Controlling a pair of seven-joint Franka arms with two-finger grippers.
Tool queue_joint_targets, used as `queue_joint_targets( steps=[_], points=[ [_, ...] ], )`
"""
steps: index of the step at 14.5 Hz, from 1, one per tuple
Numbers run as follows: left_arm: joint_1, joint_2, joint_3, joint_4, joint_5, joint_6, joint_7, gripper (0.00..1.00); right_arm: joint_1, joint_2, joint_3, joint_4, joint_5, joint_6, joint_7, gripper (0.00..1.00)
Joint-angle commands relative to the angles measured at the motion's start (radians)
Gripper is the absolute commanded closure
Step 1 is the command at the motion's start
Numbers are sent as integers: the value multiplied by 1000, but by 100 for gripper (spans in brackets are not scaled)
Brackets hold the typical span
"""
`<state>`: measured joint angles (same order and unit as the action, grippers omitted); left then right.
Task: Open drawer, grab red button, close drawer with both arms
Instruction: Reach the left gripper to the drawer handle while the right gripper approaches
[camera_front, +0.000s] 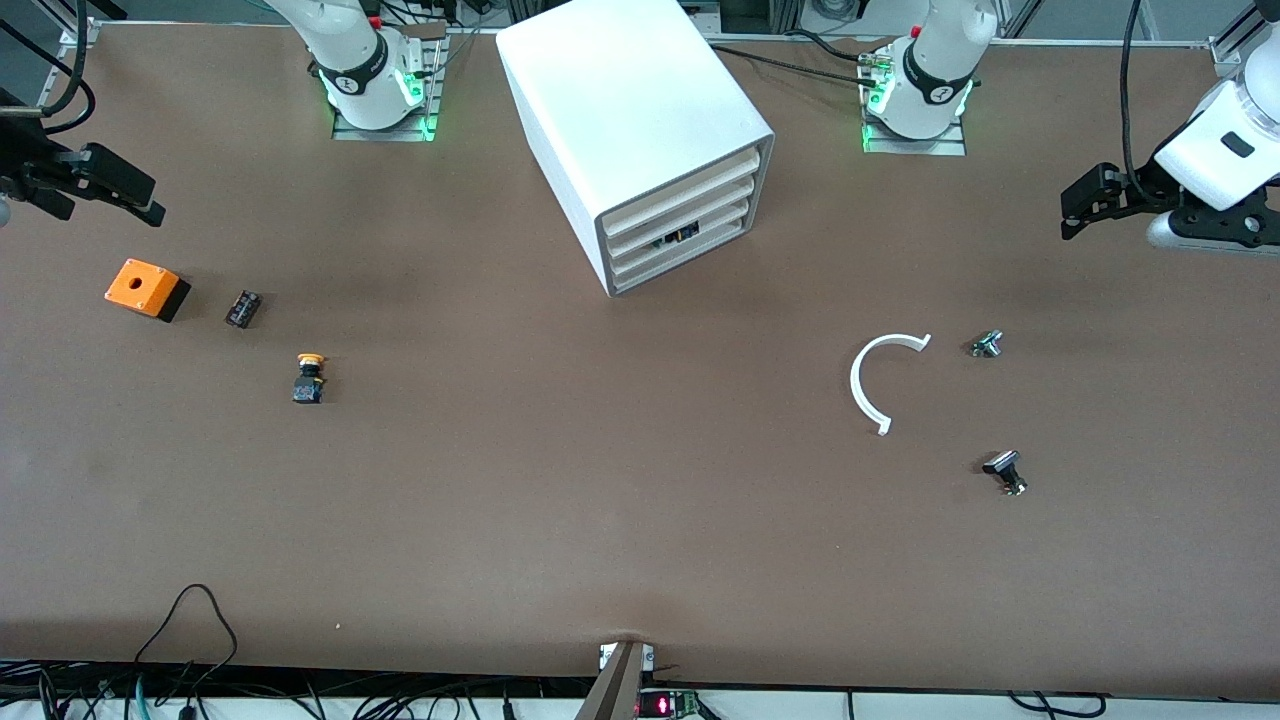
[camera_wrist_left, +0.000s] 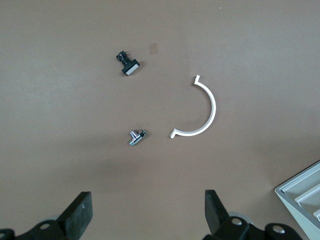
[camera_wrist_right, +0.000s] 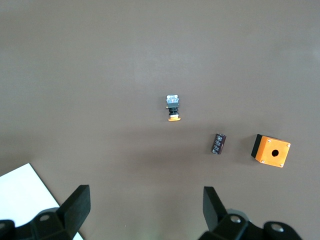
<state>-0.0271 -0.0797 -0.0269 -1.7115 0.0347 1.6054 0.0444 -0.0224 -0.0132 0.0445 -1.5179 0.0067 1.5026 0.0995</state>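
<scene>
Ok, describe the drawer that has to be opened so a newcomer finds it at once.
Find the white four-drawer cabinet standing between the two arm bases. The drawer is third from its top. It alone has a dark notch mid-front; the other fronts are plain.

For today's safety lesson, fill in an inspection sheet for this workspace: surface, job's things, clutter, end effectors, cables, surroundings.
Surface: brown table, flat.
Job's things: white four-drawer cabinet; notched drawer shut; red button not seen.
Clutter: orange box, small black part, yellow-capped button toward the right arm's end; white arc, metal fitting, black switch toward the left arm's.
End effectors: left and right open, waiting over the table's ends.
Cables: black cables at the front edge.
Surroundings: metal frame rails, a metal post and a small red-lit device at the front edge.
</scene>
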Motion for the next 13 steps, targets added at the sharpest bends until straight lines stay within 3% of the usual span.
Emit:
queue_joint_targets(
  steps=[1,13],
  points=[
    [-7,21,5,41,-12,-27,8,1,6,-8,-5,13,9,-24,5,0],
    [-8,23,5,44,-12,-27,8,1,6,4,1,-42,12,-30,-14,0]
  ],
)
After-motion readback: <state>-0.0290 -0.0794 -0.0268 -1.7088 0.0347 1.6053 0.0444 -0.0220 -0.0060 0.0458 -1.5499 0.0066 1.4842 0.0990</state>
